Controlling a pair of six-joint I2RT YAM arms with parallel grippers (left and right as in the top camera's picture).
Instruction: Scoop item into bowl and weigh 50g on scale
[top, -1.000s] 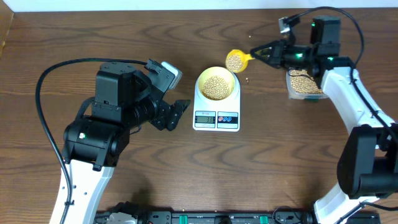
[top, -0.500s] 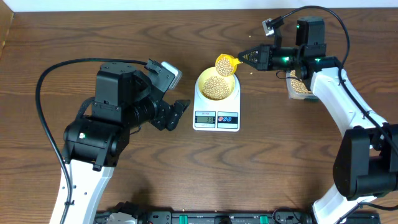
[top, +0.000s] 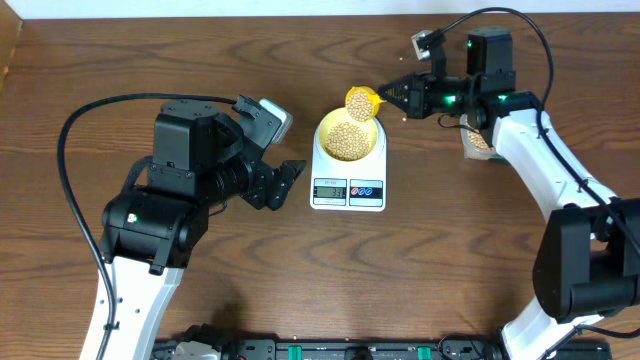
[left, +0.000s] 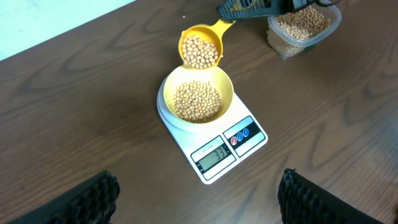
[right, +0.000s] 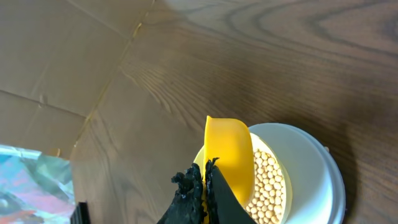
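The pale yellow bowl (top: 323, 137) stands on the white scale (top: 348, 190) and holds many tan beans (top: 347, 141). My right gripper (top: 402, 95) is shut on the handle of a bright yellow scoop (top: 361, 103), which is full of beans and held over the bowl's far rim. In the left wrist view the scoop (left: 199, 51) tilts above the bowl (left: 227, 93) and scale (left: 249, 134). In the right wrist view the scoop (right: 230, 155) hangs over the beans (right: 268, 186), gripper (right: 205, 186) shut on it. My left gripper (top: 287, 180) is open and empty, left of the scale, also seen in its own view (left: 199, 214).
A clear plastic tub (top: 478, 141) of beans stands right of the scale, partly under the right arm; it also shows in the left wrist view (left: 305, 25). A stray bean (top: 405, 116) lies on the wooden table (top: 450, 250) between bowl and tub.
My right gripper has carried the loaded scoop left, from just right of the bowl to above the bowl's far rim. The left arm has not moved.
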